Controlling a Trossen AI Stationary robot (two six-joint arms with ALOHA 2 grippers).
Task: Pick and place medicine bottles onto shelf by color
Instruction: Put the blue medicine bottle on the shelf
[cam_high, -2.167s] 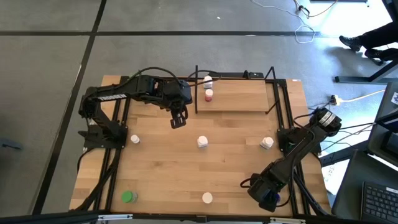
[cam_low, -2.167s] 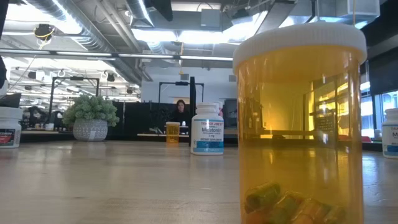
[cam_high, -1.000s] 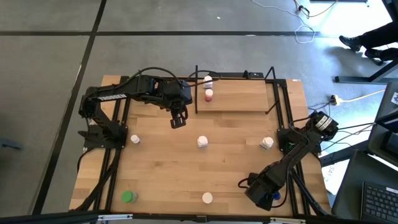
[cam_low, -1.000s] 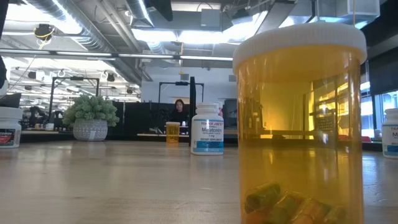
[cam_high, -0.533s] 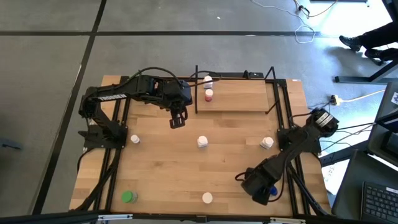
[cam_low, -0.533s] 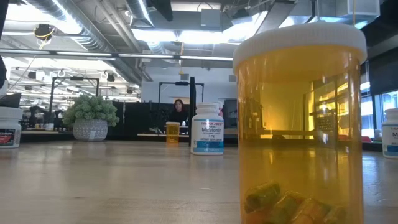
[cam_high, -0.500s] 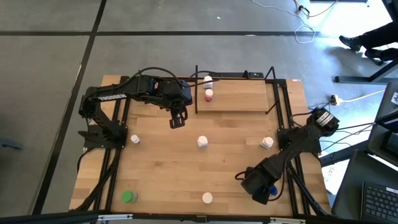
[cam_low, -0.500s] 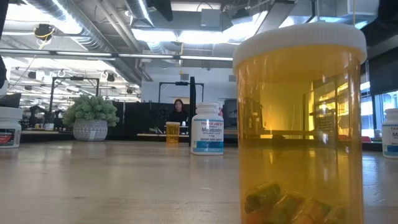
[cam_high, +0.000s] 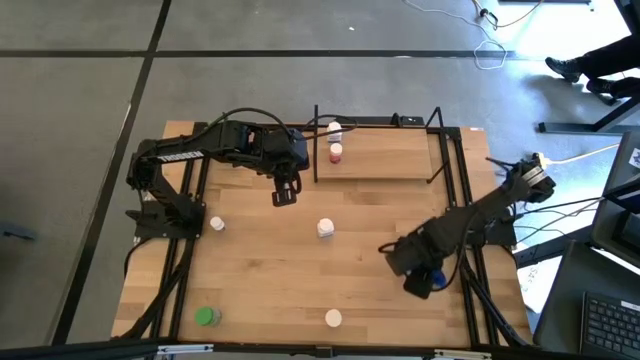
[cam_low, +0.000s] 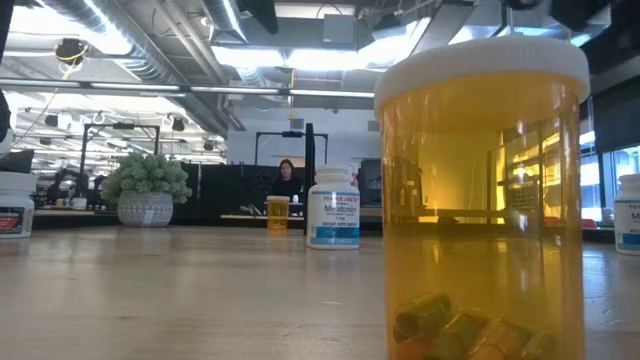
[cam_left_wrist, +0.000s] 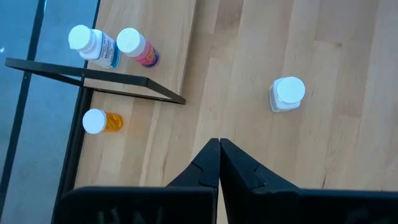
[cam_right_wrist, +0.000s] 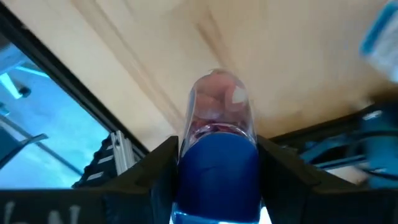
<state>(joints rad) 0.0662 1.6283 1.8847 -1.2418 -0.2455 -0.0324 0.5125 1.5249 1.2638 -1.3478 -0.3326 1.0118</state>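
High view: right gripper (cam_high: 428, 281), clamping the blue bottle (cam_right_wrist: 217, 146), has swung up-table.

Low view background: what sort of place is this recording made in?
Most likely an open-plan office or lab: exposed ceiling ducts, strip lights, a person seated at a desk far back, and a potted plant.

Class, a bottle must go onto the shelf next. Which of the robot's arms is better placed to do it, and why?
Probably the right. The right gripper is already shut on the blue bottle. The left gripper hangs beside the shelf, shut and empty.
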